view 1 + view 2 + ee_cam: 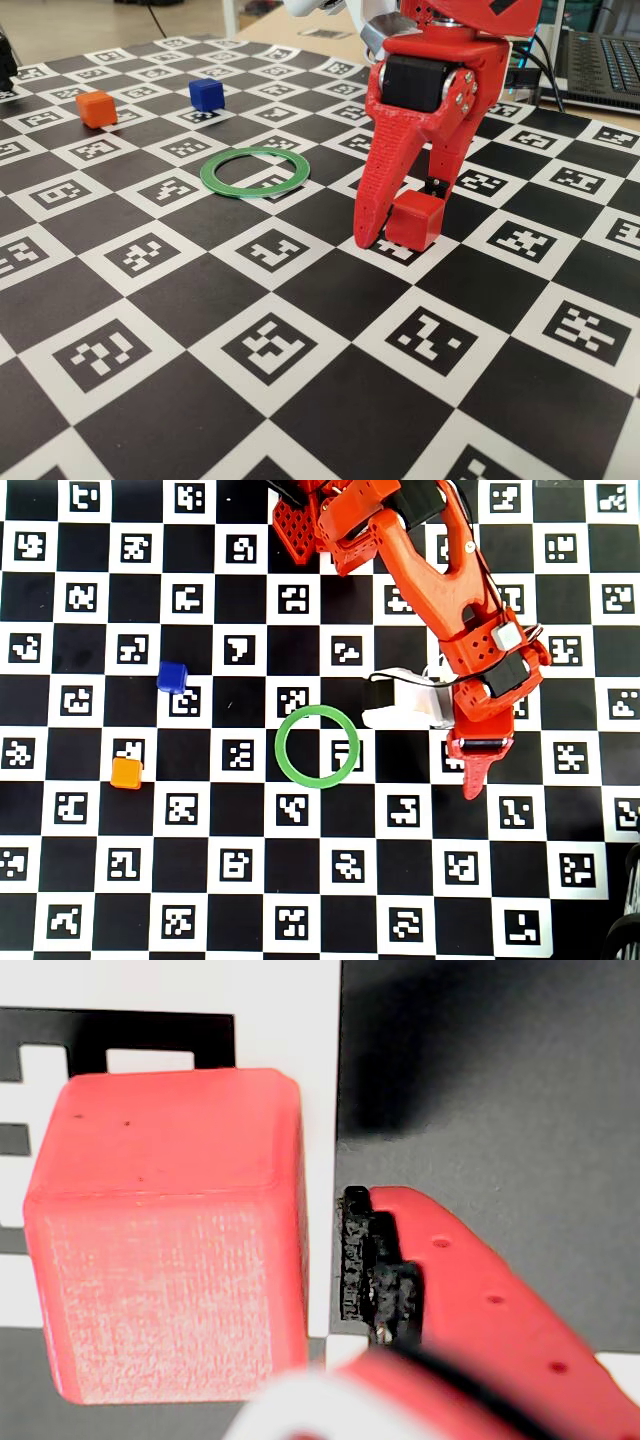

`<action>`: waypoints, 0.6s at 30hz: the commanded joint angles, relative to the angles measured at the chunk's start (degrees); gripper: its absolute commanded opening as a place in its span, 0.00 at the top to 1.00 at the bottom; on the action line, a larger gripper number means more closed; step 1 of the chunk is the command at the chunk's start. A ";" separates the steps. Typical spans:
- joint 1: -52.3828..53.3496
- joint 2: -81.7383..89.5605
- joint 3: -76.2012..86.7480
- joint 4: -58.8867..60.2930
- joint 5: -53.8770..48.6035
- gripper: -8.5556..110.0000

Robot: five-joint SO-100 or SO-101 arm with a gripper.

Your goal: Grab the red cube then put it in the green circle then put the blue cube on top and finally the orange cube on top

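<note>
The red cube [413, 220] rests on the checkered board, right of the green circle [216, 180]. My red gripper [403, 214] stands over it, jaws open, one on each side. The wrist view fills with the red cube [170, 1240]; a thin strip of board shows between it and the black pad of the right finger [362, 1260]. The blue cube [206, 94] and the orange cube [96, 108] sit at the far left. From overhead, the green circle [282, 747] lies mid-board, with the blue cube [172, 677] and orange cube [126, 772] to its left and the gripper [472, 770] to its right.
The board [300, 400] is a black-and-white checker of printed markers. A laptop [600, 60] and cables lie past its far right edge. The arm's base [320, 520] stands at the board's top edge in the overhead view.
</note>
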 commanded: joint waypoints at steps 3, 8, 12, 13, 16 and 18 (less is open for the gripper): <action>0.53 1.41 -1.32 -0.97 -0.53 0.54; 0.35 1.41 -1.32 -1.23 -0.79 0.54; 0.35 1.32 -1.23 -1.49 -0.79 0.58; 0.35 1.32 -1.23 -1.49 -0.97 0.60; 0.26 1.32 -1.23 -1.58 -1.32 0.65; 0.26 1.23 -1.23 -1.67 -1.58 0.70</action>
